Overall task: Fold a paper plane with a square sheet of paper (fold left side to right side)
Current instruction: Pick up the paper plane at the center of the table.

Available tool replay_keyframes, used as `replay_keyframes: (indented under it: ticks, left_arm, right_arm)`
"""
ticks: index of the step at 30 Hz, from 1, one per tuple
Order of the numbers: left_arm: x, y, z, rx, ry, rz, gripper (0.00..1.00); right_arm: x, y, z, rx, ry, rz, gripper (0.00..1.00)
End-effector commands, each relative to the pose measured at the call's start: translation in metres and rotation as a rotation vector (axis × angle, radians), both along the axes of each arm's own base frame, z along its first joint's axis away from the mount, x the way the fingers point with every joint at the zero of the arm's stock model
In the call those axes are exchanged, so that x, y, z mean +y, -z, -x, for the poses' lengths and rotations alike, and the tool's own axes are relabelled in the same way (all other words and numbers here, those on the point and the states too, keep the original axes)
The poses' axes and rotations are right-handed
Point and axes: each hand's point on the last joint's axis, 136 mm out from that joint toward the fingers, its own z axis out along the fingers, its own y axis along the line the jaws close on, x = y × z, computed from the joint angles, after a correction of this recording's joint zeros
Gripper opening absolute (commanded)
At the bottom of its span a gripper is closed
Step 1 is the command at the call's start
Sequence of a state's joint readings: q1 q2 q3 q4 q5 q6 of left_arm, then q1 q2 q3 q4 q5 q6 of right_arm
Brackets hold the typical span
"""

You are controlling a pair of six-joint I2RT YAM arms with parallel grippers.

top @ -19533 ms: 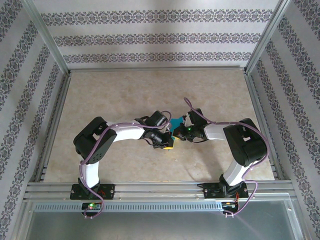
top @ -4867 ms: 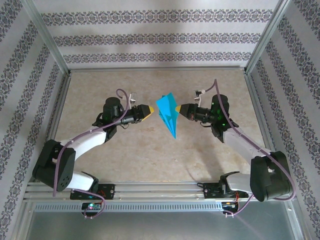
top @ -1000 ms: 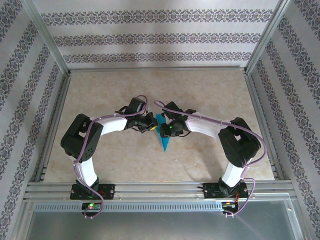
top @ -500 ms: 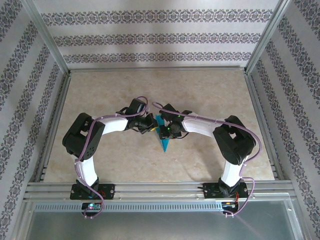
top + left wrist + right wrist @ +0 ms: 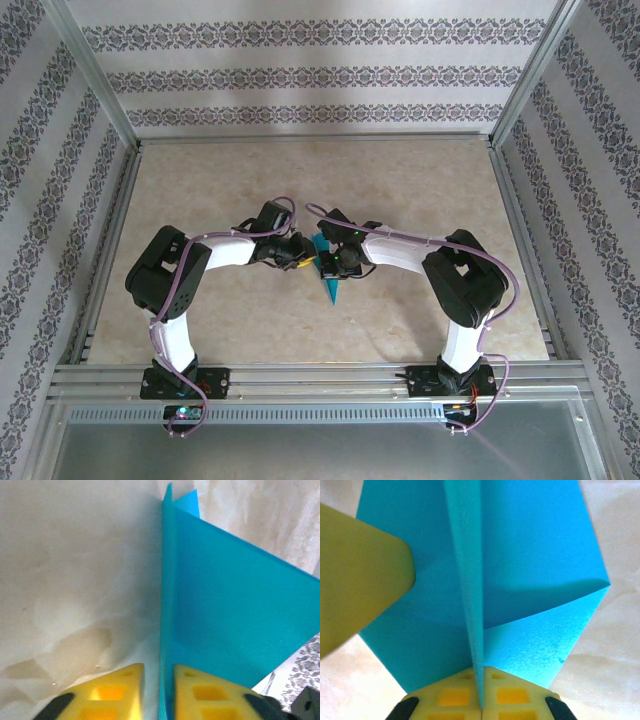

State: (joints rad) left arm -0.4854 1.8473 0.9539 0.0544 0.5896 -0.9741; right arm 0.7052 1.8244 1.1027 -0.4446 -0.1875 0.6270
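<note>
table (image 5: 200,180): beige marbled top, both arms meeting mid-table.
paper plane (image 5: 327,283): teal, mid-table between the two grippers. It is a narrow dart with its tip toward the arm bases.
progress: looks late. The sheet is already down to a dart with a raised centre keel. Likely left: wing creases and release.
right gripper (image 5: 481,676): clamped tight on the keel edge.
left gripper (image 5: 159,670): narrow gap, paper edge standing between the pads, not pinched.
top view: layout and the dart's tip; the grips are hidden under the wrists.
right wrist view: keel upright, flaps spread on both sides.
left wrist view: daylight beside the paper.
</note>
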Motion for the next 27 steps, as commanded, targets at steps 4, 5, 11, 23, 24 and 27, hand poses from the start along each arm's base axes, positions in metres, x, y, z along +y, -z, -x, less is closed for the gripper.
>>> replay_keyframes:
  ticks: [4, 5, 11, 23, 24, 27]
  left_arm:
    - [0.020, -0.047, -0.005, -0.153, -0.041, 0.002, 0.46]
    - [0.027, -0.054, -0.005, -0.176, -0.051, -0.005, 0.48]
    - [0.083, -0.099, 0.011, -0.316, -0.111, -0.121, 0.60]
    - [0.150, -0.127, 0.065, -0.440, -0.194, -0.263, 0.72]
    - [0.153, -0.126, 0.068, -0.448, -0.198, -0.267, 0.74]
    - [0.162, -0.124, 0.075, -0.479, -0.218, -0.291, 0.82]
  right_arm:
    - [-0.001, -0.024, -0.006, -0.045, 0.020, -0.001, 0.02]
    - [-0.002, -0.027, -0.008, -0.051, 0.023, 0.000, 0.02]
    - [-0.020, -0.044, -0.033, -0.075, 0.054, 0.054, 0.03]
    - [-0.034, -0.060, -0.129, -0.128, 0.108, 0.177, 0.04]
    - [-0.033, -0.060, -0.135, -0.130, 0.109, 0.181, 0.04]
    - [-0.031, -0.056, -0.151, -0.126, 0.115, 0.193, 0.04]
